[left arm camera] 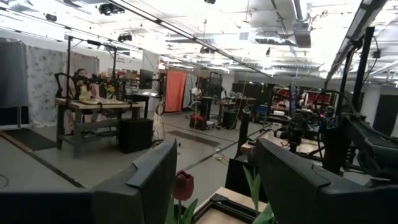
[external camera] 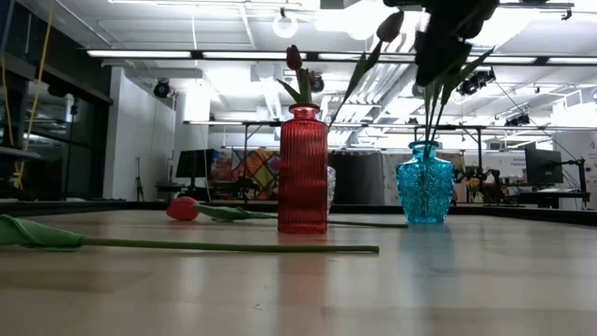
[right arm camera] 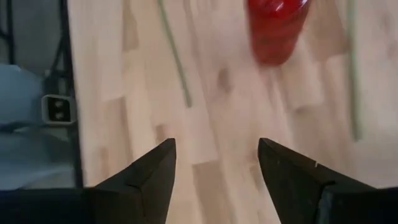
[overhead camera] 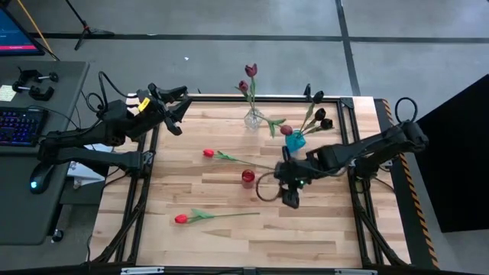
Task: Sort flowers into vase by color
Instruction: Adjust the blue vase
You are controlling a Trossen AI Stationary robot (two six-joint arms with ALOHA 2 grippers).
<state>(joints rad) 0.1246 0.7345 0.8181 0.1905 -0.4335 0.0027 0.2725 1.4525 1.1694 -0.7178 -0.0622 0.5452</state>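
1. Three vases stand on the counter [overhead camera: 229,241]: a clear vase [overhead camera: 253,119] at upper centre of the high view, a blue vase [overhead camera: 296,141] right of centre, and a red vase [overhead camera: 248,178] at centre.
2. Two red tulips lie flat on the counter: one [overhead camera: 208,153] left of centre, one [overhead camera: 181,218] at lower left.
3. Three maroon tulips [overhead camera: 250,70] stand in the clear vase.
4. Near-black tulips [overhead camera: 318,97] stand in the blue vase, three heads showing, plus one reddish head [overhead camera: 286,131] at its rim from the clear vase.
5. Two arms, each with one end effector: the left [overhead camera: 177,107] at upper left, the right [overhead camera: 290,200] at centre right.
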